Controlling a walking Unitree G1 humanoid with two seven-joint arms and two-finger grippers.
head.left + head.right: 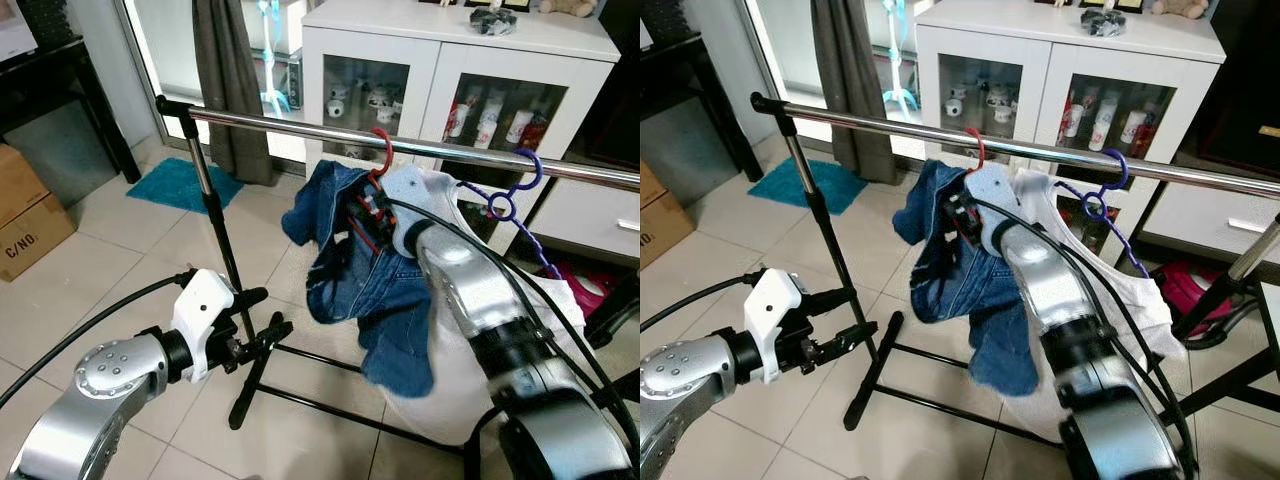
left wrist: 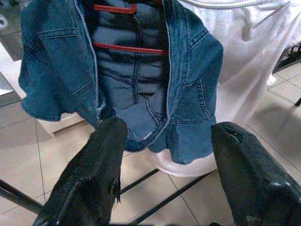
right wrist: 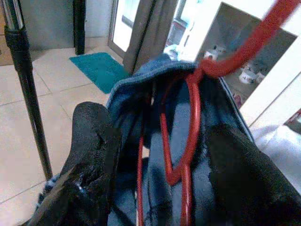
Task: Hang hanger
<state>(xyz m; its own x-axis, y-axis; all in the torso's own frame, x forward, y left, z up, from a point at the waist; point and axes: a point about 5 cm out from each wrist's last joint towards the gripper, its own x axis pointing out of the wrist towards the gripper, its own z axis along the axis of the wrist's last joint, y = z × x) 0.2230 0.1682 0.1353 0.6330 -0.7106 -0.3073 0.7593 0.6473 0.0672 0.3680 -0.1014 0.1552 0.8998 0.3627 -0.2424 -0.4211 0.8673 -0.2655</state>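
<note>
Hanger seemingly on rail

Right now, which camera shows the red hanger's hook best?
The left eye view: the red hanger's hook sits over the chrome rail. The right wrist view shows the hook's stem close up; the left wrist view shows just its bars inside the denim jacket.

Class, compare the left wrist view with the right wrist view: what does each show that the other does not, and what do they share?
Left wrist view alone: the denim jacket's lower hem, and the open fingers of the left gripper.

Right wrist view alone: the red hanger's hook, the teal mat, a black rack pole, and the right gripper, open around the hanger.

Both: the denim jacket on the red hanger, the white shirt and tiled floor.
</note>
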